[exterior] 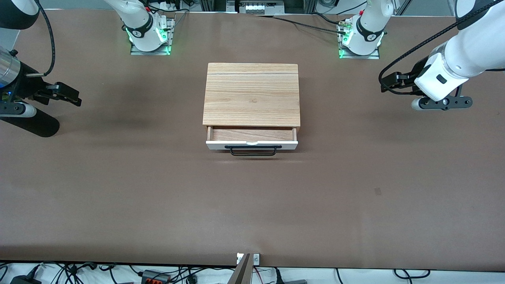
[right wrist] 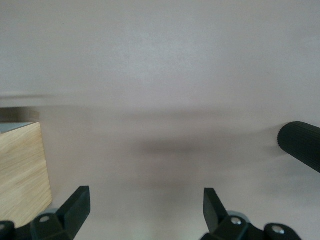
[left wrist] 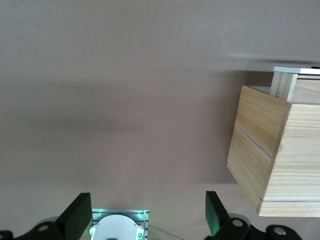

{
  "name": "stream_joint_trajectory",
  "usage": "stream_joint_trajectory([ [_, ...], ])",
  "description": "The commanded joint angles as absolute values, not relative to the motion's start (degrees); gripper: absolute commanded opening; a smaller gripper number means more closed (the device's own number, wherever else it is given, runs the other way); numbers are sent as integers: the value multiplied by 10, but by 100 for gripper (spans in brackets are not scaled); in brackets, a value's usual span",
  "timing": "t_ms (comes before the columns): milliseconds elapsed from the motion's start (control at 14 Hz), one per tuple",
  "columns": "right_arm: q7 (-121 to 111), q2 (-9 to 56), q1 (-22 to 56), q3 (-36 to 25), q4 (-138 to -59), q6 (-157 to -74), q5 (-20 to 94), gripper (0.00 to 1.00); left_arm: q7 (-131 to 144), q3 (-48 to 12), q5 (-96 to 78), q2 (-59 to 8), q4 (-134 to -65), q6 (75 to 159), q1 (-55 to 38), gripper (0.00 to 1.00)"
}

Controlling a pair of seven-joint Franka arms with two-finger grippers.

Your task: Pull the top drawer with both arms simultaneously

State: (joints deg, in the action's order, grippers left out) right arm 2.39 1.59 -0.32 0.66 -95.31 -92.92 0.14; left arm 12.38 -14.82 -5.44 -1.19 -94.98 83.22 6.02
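Showing light wood inside, top drawer [exterior: 251,136] w/ white front, black handle

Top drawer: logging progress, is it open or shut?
Open partway. The top drawer juts from the cabinet, showing a strip of wood floor inside; neither pincer touches its handle.

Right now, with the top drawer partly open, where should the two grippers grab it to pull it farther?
Grip the thin black bar handle on the top drawer, one gripper toward each end. It stands off the white front, leaving a gap for fingers. Come in from in front of the drawer. The left gripper and right gripper are open, over bare table at their own ends.
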Motion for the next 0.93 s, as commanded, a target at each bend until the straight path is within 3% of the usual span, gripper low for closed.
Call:
stream_joint_trajectory([
  [0, 35, 16, -6, 15, -943, -917, 8, 100, 91, -149, -46, -4, -958, 837, 65, 100],
  [857, 35, 15, -5, 15, -943, -916, 6, 100, 32, -149, -61, -18, -957, 834, 104, 100],
])
